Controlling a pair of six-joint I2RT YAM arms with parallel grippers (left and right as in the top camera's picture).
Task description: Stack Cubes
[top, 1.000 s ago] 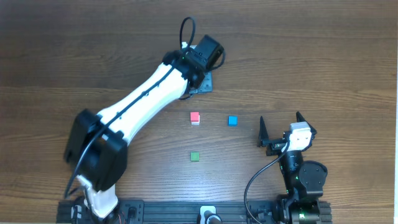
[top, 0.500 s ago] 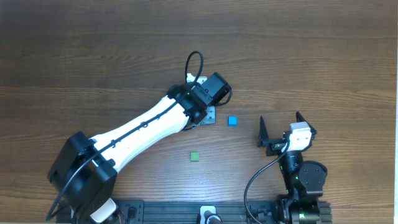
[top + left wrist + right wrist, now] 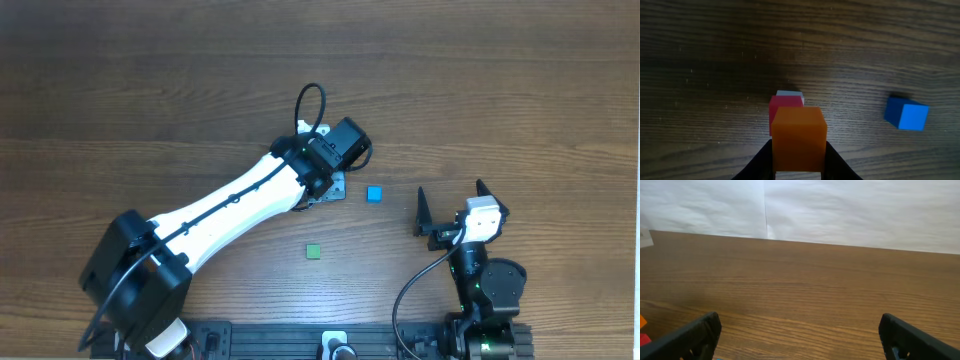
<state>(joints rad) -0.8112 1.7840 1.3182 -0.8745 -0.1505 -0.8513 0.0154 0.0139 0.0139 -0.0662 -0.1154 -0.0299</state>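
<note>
Moved down to frame centre, the left gripper [image 3: 798, 161] pinches an orange cube [image 3: 799, 137] close by the red cube [image 3: 785, 107]; bare table [image 3: 500, 90] lies between it and the blue cube [image 3: 374, 193] at right.

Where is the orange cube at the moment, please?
Left wrist view: the left gripper holds the orange cube over the red cube, blue cube to its right.

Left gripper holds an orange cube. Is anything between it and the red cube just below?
Nothing visible is in the way. The orange cube, held in the left gripper, sits right over the red cube. The blue cube and green cube lie off to the sides.
</note>
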